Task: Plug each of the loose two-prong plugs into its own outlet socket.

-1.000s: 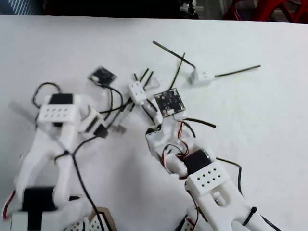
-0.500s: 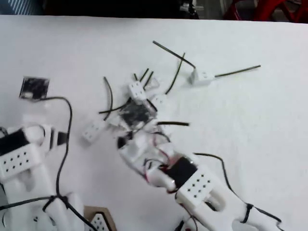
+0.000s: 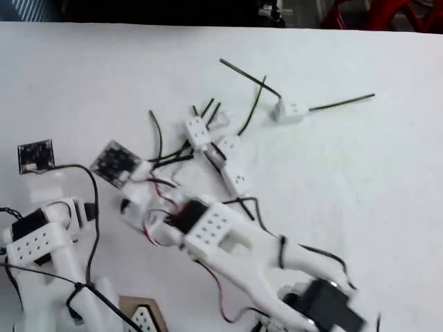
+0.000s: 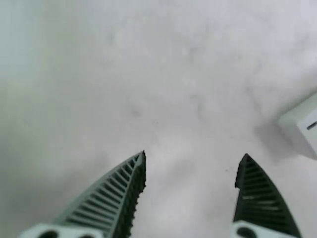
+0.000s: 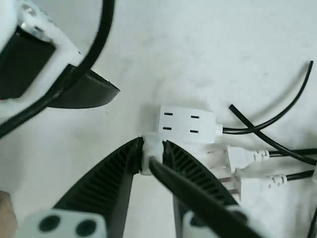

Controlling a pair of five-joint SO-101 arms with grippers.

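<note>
Right hand (image 5: 152, 145) is clenched on a white plug (image 5: 147, 154), which sits just beside an outlet block (image 5: 187, 124). Since 0.5 s ago this arm has swung from frame centre to left of centre in the high view. Left hand (image 4: 194, 156), at lower left there, is released, spread above bare counter (image 4: 148, 74).

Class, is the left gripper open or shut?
Open. The left gripper has its fingers apart, with bare table between them.
</note>
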